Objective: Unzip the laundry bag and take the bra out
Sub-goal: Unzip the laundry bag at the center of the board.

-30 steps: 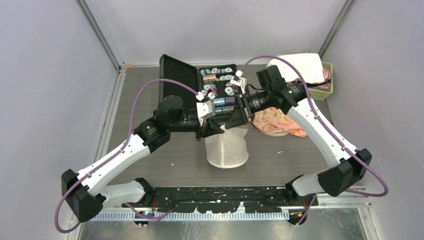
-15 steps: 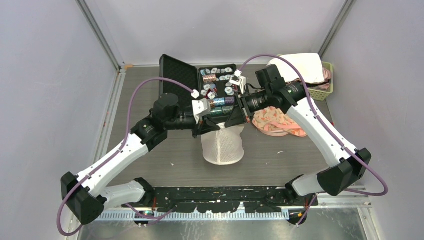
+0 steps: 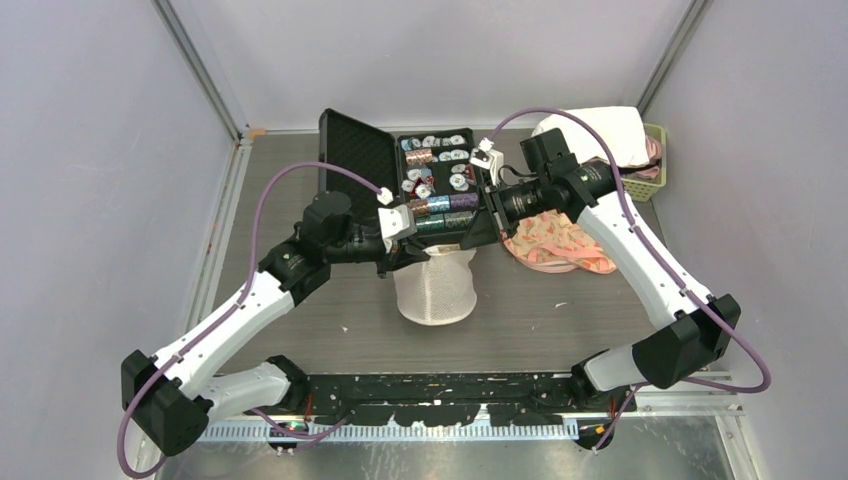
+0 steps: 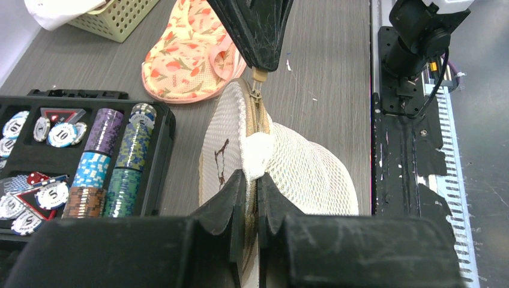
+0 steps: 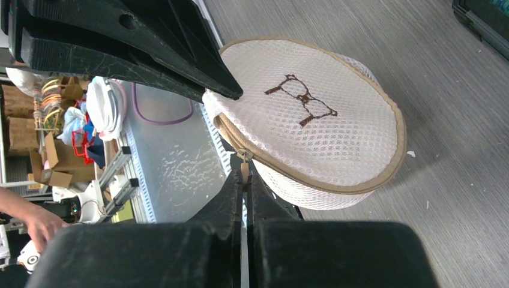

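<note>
Light, floppy mesh laundry bag (image 3: 435, 285) is sitting mid-desk (image 3: 560, 320) between the arms, likely sagging under any tug, so left hand (image 4: 252, 186) is pinching its rim closed-tight while right hand (image 5: 243, 180) is clamping the tiny, slip-prone zipper pull (image 5: 242, 157).

One laundry bag (image 3: 433, 292), one poker-chip case (image 3: 357, 160), one basket (image 3: 655, 178), one floral garment (image 3: 556, 246), two pincers (image 4: 251, 180) (image 5: 245, 175).

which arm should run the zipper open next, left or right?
Right. The right fingers are shut on the zipper pull, so that arm can probably just draw it along the seam. The left fingers are shut on the laundry bag rim and likely serve best as the anchor.
</note>
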Action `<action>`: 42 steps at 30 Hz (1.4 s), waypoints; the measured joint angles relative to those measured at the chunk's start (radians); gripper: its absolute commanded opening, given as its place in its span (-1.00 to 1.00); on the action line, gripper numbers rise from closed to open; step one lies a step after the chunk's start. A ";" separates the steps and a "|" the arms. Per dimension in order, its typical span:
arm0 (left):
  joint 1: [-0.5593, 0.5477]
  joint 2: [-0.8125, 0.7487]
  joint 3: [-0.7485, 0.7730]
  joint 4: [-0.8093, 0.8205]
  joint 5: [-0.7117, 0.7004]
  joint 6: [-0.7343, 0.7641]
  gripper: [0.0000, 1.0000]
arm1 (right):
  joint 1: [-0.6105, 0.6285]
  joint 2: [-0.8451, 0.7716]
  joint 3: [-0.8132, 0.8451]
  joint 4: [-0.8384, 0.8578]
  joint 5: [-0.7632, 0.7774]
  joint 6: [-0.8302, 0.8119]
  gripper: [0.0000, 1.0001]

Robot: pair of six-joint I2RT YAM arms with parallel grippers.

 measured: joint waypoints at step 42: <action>-0.084 0.200 0.019 -0.040 -0.101 0.181 -0.22 | 0.027 0.026 -0.333 0.365 -0.006 0.163 -0.99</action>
